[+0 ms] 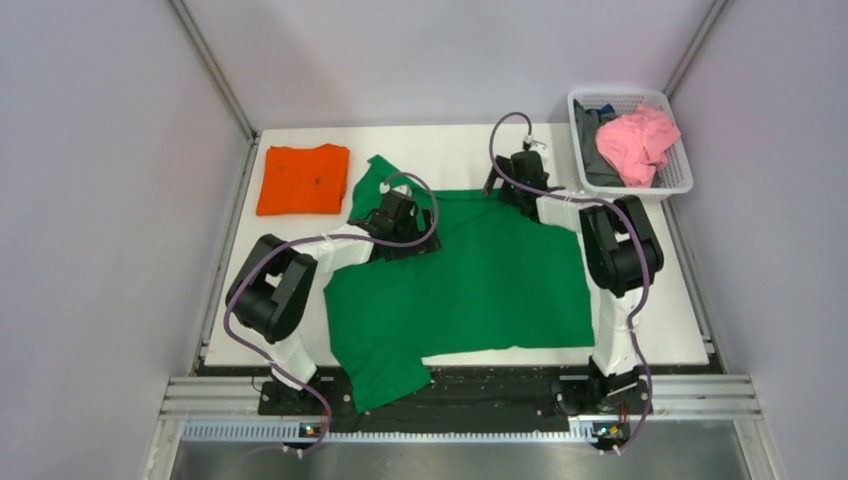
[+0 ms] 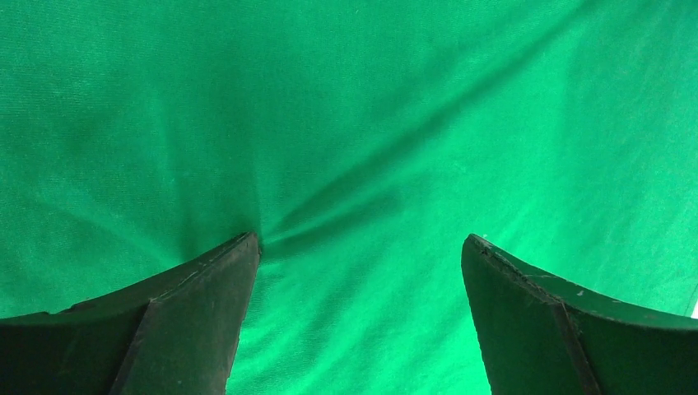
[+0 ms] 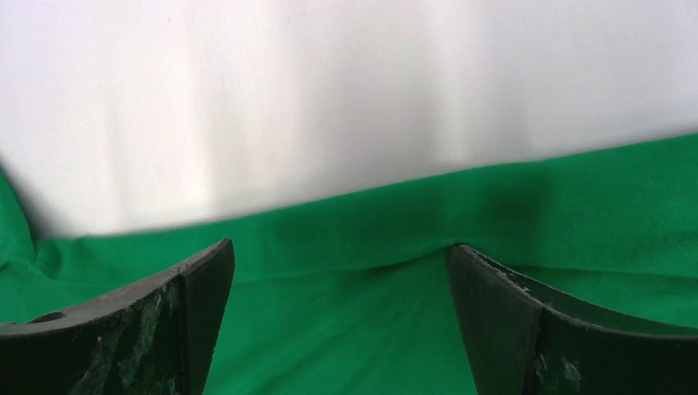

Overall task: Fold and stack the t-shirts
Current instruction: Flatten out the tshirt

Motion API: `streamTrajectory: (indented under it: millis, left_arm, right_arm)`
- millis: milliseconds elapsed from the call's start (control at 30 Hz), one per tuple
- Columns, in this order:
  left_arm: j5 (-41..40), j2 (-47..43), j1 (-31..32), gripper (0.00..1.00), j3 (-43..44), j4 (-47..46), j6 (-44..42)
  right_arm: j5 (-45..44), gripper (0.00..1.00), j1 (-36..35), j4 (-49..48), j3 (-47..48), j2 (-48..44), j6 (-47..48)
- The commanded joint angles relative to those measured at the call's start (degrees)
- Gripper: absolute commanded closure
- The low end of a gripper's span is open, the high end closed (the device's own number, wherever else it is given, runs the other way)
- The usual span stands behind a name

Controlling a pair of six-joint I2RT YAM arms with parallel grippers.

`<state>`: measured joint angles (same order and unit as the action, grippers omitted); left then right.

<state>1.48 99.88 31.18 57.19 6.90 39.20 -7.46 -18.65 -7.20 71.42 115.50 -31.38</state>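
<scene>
1. Top external: large bright green cloth t-shirt [image 1: 480,290] lies spread centrally; folded bright orange cloth t-shirt [image 1: 303,180] sits far-left.
2. Left gripper [image 2: 362,243] gapes wide, tips touching green cloth.
3. Right gripper [image 3: 339,247] gapes wide at its far edge.

White tabletop inside a pale, three-sided enclosure.
The tabletop [image 1: 450,150] is matte white, boxed in by smooth grey-lilac walls [image 1: 100,200] at its left, far and right edges. Slim metal posts [image 1: 212,68] rise from the two far corners. A ribbed aluminium rail [image 1: 480,392] runs along the near edge, with a dull metal sheet [image 1: 450,462] below it. The light is soft and even.
</scene>
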Motion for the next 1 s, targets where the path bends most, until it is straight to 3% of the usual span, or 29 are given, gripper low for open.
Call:
streamTrajectory:
  millis: [0, 300, 533, 733, 867, 967]
  left_arm:
    - [-3.2, 1.4, -0.2, 0.01, -3.1, 5.3, 0.1]
    - [-2.8, 0.4, -0.2, 0.01, -2.8, 5.6, -0.4]
    - [-2.1, -1.6, -0.2, 0.01, -1.0, 6.0, -0.5]
    - [-7.3, -3.2, -0.3, 0.01, 6.3, 9.7, -0.2]
    - [-13.8, -1.8, -1.4, 0.01, 12.6, 12.3, -0.3]
    - [-13.6, 0.3, -4.1, 0.01, 16.2, 11.8, -0.4]
  right_arm:
    - [-6.9, 0.01, 0.3, -4.4, 4.8, 2.9, -0.8]
    - [-2.8, 0.01, 5.1, -5.6, 16.9, 12.7, -3.5]
    - [2.2, 0.01, 6.1, -3.7, 20.6, 10.0, 2.1]
    - [4.4, 0.01, 5.4, -3.2, 11.1, -1.7, 6.7]
    - [5.3, 0.01, 2.9, -2.4, -1.5, -11.7, 7.7]
    - [5.9, 0.01, 1.5, -1.8, -12.6, -18.1, 5.3]
